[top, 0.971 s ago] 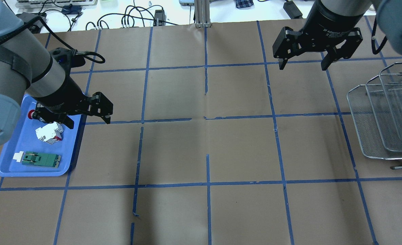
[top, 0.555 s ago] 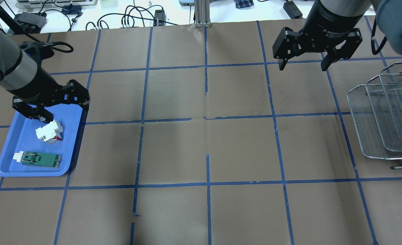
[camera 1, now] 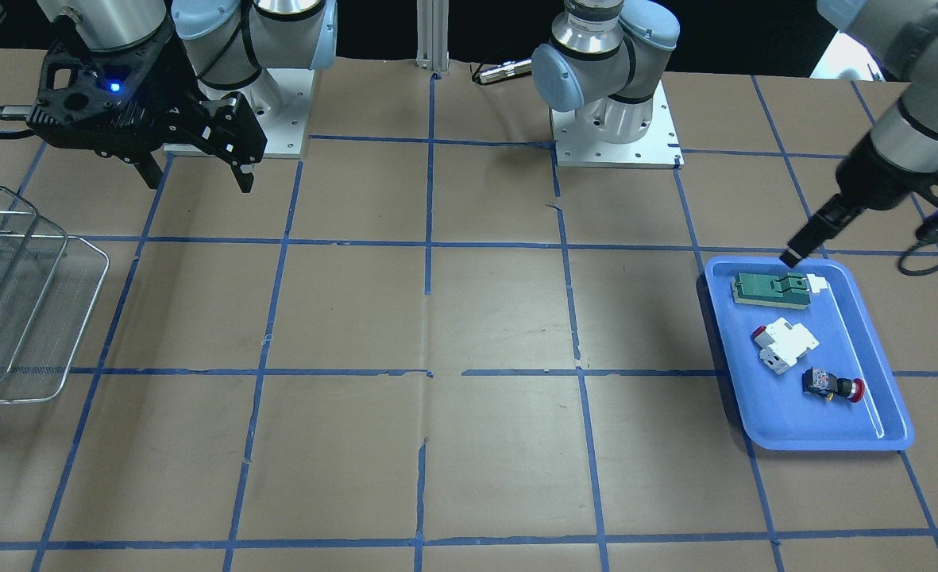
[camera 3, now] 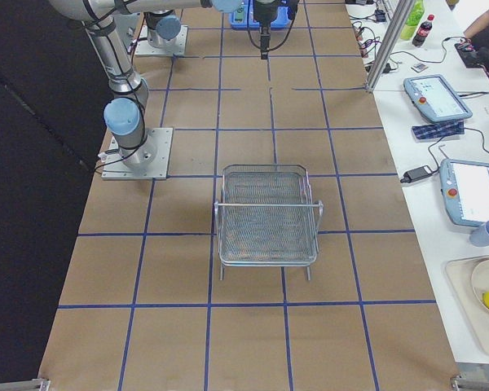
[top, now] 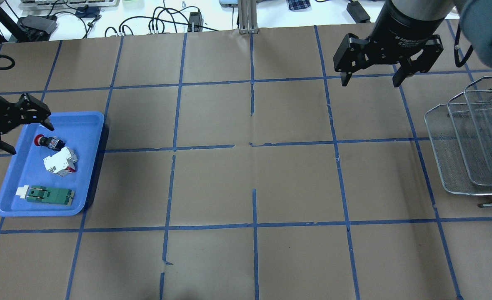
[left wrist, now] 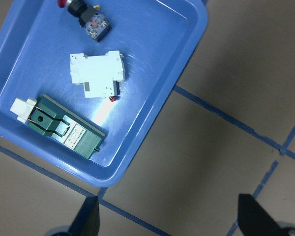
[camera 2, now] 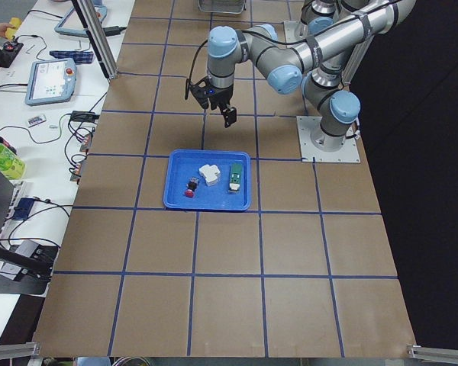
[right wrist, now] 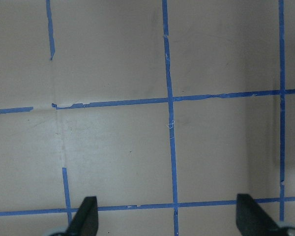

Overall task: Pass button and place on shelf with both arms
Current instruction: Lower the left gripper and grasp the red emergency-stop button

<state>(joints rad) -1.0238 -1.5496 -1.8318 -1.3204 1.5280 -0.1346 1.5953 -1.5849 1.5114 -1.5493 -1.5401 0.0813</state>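
Left gripper [left wrist: 170, 219]: jaws spread wide, nothing between them. It hangs raised at the left end of the table, by the blue tray [top: 88, 125]. Right gripper [top: 370, 81]: also wide and empty, hovering over bare table at the far right, near the shelf [top: 454, 166].

Progress, as I judge it: nothing of the task is done. The button [top: 46, 141] lies on its side in the far end of the tray, red cap pointing left, untouched. Toward the near end lie a white block [top: 60, 162], then a green board [top: 49, 195]. No grasp, no hand-over, no placing yet; all three steps are left. No button shows in the shelf's trays.

Button vs. left gripper: apart, with a gap in height. In the wrist view the button sits at the very top of the frame. The fingertips [left wrist: 91, 221] show at the bottom, over brown table past the tray's near corner. So the gripper seems offset from the button toward the near end, not centred over it. Right gripper is well apart from the button, across the table.
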